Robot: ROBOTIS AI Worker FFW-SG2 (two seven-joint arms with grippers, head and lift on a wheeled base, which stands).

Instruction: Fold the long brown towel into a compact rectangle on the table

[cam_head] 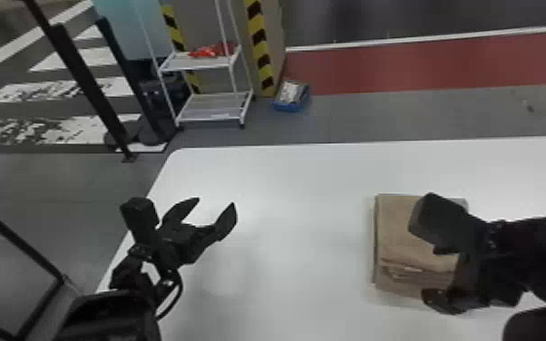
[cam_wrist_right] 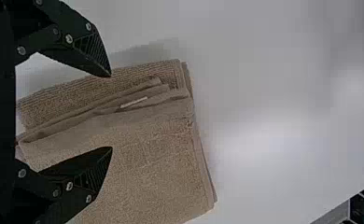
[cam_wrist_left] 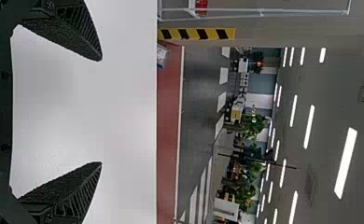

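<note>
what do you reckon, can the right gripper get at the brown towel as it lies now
Probably yes: the right gripper is open right over the folded brown towel, and I see nothing lying between them.

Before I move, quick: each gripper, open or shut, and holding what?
Left gripper: jaws open, nothing between them, out over the bare table.
Right gripper: jaws open above the folded towel, nothing clamped.
</note>
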